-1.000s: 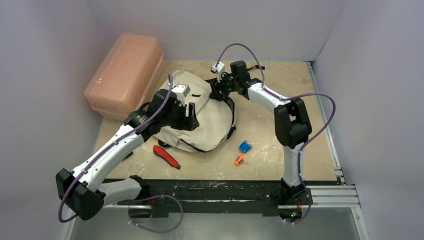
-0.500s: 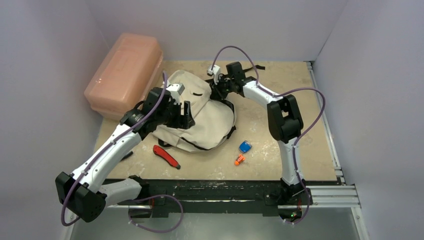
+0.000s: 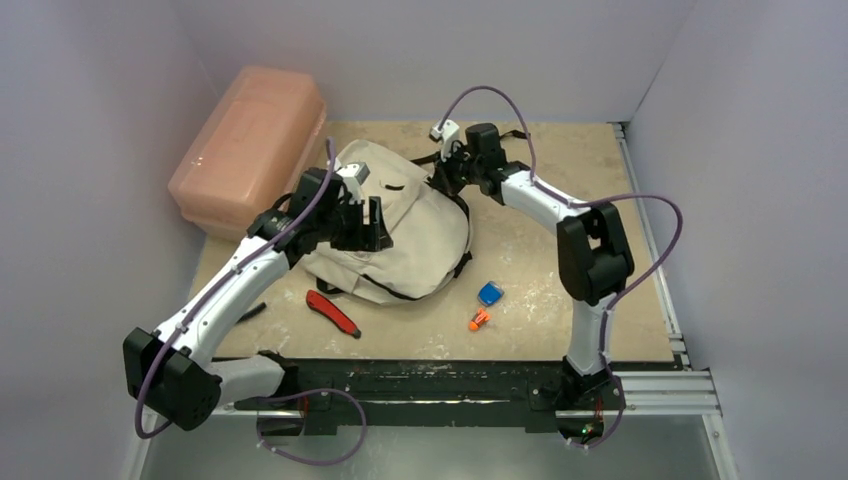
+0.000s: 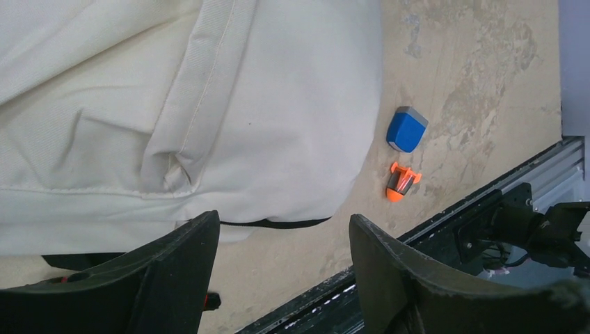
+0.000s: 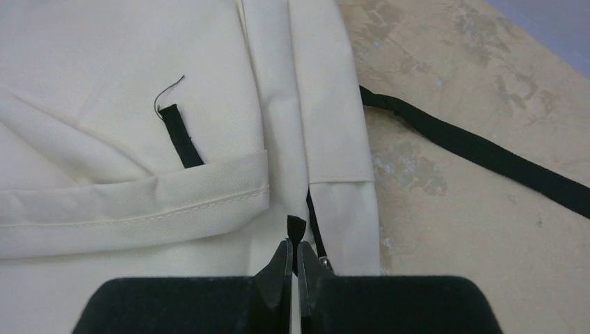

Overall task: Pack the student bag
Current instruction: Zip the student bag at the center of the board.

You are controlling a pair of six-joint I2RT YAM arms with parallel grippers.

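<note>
The cream student bag [image 3: 410,235] lies flat in the middle of the table, black straps trailing from its far side. My right gripper [image 5: 293,243] is at the bag's far edge [image 3: 443,178], shut on a small black zipper pull tab [image 5: 296,226] that sticks up between its fingertips. A black strap [image 5: 487,156] runs across the table to its right. My left gripper [image 4: 284,219] hovers open over the bag's near left part [image 3: 368,228], with nothing between its fingers. Cream fabric [image 4: 209,104] fills most of the left wrist view.
A rigid pink box [image 3: 250,145] stands at the back left. A red utility knife [image 3: 332,312] lies in front of the bag. A small blue object [image 3: 489,293] and an orange one [image 3: 480,320] lie to the bag's right, near the table's front edge.
My right gripper has closed onto the black pull tab at the bag's far edge. The left gripper has drifted slightly left and farther over the bag, still open.
</note>
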